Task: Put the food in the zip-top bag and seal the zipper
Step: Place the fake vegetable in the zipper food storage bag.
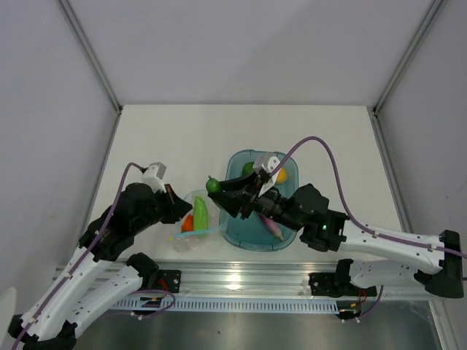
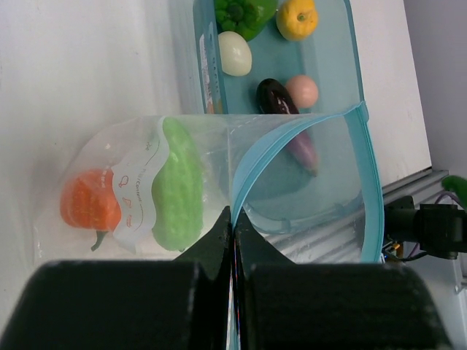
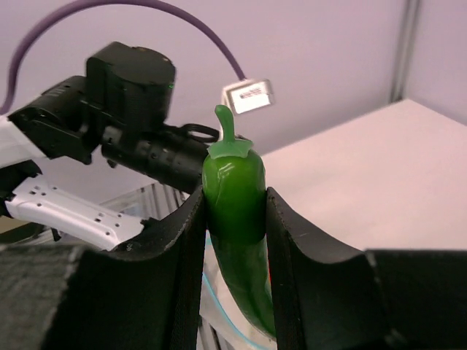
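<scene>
Gripped between my right end effector's [image 3: 235, 195] part-open fingers is a green chili [image 3: 232, 171], stem up, its long axis running across the fingers, held off the counter [image 1: 168, 138] near the zip-top bag [image 2: 102, 149]. That arm reaches left across the teal tray [image 2: 343, 44]. My left end effector [image 2: 233, 224], arm bent low, is pinched tight on the bag's mouth at the zipper [image 2: 371, 197]. The mouth gapes toward the tray, with an orange pepper [image 2: 89, 204] and pale pod [image 2: 177, 186] inside.
</scene>
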`<state>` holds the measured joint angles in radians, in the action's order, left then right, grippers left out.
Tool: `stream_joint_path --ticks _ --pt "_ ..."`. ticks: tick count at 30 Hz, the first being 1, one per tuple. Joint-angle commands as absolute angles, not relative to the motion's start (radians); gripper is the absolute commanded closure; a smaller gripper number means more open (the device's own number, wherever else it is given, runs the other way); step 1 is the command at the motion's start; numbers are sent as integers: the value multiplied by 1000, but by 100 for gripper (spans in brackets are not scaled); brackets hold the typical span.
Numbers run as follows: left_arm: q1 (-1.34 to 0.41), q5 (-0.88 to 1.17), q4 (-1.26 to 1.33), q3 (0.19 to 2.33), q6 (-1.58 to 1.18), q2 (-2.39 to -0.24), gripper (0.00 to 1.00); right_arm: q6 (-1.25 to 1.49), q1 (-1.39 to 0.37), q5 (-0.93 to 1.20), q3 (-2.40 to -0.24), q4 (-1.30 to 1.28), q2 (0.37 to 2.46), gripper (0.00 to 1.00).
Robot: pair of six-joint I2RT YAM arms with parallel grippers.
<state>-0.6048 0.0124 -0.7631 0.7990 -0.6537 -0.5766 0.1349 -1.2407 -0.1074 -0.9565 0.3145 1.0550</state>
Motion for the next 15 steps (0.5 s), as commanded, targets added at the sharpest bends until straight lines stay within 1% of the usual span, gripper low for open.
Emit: stream_joint_path --ticks 1,6,12,15 --pt "-606 58 -707 799 -643 -580 99 109 -1262 -32 -948 579 1101 100" --pt "-606 64 -715 818 -643 -586 100 109 -1267 -17 -945 702 1225 100" --pt "-607 52 -735 841 -640 -575 99 142 -1267 -24 -896 820 1281 100" --pt "-607 52 -736 845 -640 -574 100 166 -1264 -37 -851 867 1296 97"
